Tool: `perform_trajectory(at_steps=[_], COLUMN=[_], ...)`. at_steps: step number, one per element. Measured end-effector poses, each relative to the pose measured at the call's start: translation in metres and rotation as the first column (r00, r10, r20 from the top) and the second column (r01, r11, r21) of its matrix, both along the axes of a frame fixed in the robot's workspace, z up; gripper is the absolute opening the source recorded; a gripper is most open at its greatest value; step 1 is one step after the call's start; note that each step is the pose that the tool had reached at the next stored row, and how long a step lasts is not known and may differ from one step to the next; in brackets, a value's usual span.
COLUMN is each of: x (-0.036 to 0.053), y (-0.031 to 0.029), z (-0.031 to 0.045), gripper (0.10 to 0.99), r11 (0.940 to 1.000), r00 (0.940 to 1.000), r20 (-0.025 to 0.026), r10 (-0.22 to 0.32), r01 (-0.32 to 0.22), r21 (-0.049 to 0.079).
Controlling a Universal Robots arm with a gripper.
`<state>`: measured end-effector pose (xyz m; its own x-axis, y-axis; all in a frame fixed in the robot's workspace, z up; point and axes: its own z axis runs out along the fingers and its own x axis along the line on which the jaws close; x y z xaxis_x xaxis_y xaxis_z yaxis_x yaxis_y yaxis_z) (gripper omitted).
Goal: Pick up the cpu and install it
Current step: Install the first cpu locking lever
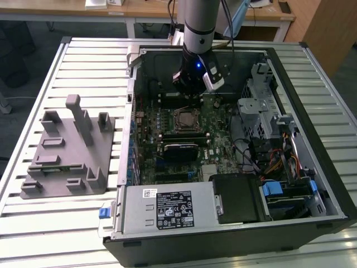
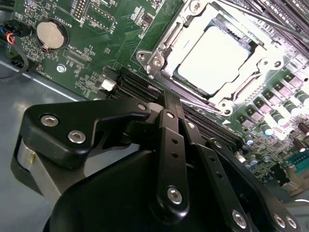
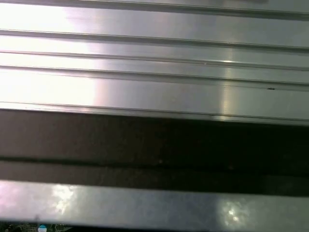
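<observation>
Where the second wrist view looks past the black gripper [image 2: 170, 104], its fingers pressed together and holding nothing, one pale silver square cpu [image 2: 214, 59] lies seated in the metal-framed motherboard socket [image 2: 153, 60]. The exterior view adds one grey plastic pegged holder tray [image 1: 68, 149] on the ribbed metal worktop [image 1: 33, 223], beside the open black computer case [image 1: 312, 139].

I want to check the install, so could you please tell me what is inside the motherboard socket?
The cpu lies inside the socket frame, its pale top plate showing. Its underside and the contacts beneath are covered.
</observation>
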<state>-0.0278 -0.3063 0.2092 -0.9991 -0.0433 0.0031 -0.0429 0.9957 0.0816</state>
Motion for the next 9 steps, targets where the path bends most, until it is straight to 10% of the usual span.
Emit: perform_trajectory(at_steps=[9], x=[0.0009], y=[0.0], z=[-0.0079], gripper=[0.106], r11=[1.0], r00=[1.0], r20=[0.0], r10=[0.0], r01=[0.0], r21=[0.0])
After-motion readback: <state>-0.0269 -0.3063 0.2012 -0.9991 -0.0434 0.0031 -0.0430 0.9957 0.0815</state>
